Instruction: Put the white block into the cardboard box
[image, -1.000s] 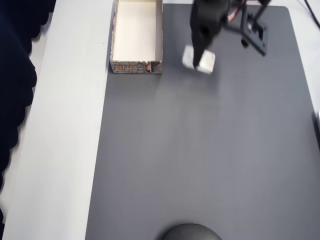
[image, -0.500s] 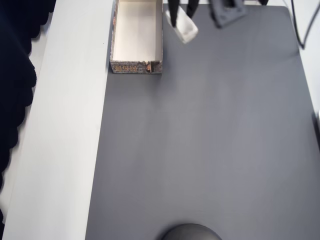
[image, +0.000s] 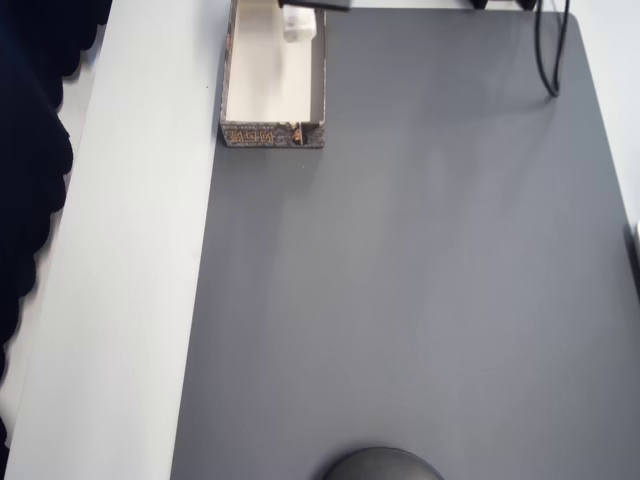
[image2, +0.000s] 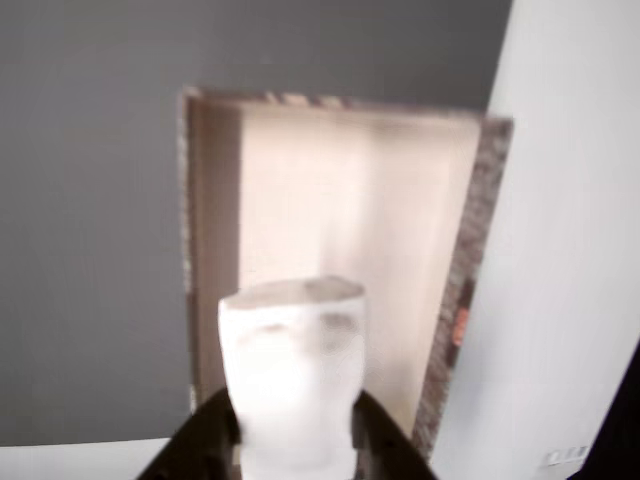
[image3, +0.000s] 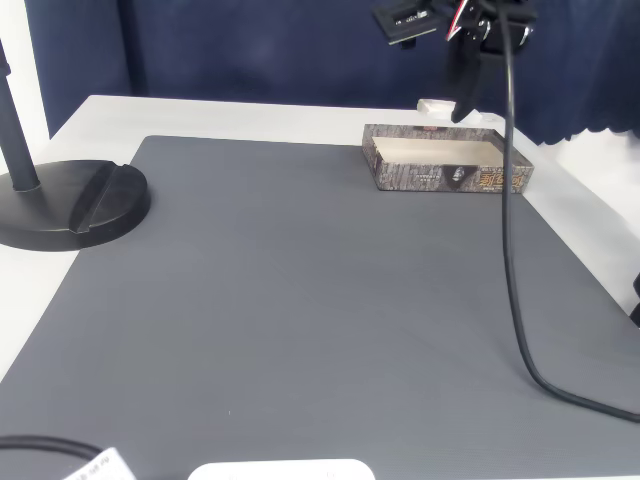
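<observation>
Directly below your gripper (image2: 295, 455) lies the open cardboard box (image2: 330, 250), and that is why the arm is parked where it is: the wrist view looks straight down past the white block (image2: 292, 375) onto the cream floor of the box, so a release from here should, by my reckoning, drop the block inside rather than on a wall. You have the block clamped between the two dark fingers (image2: 215, 435), its free end pointing away from the wrist toward the box floor; it hangs clear above the box, not touching it. From overhead the block (image: 298, 25) sits over the far end of the box (image: 272, 75), close to the right-hand wall as that picture shows it, so check that margin before you let go. In the fixed view the block (image3: 438, 106) hangs above the box (image3: 445, 160) beneath the gripper (image3: 462, 100). Under everything you have a dark grey mat (image3: 300, 290) on a white table (image: 140, 250), a black stand base (image3: 75, 205) well off to the side, a black cable (image3: 515, 250) trailing over the mat, and dark blue curtain (image3: 230, 45) behind.
</observation>
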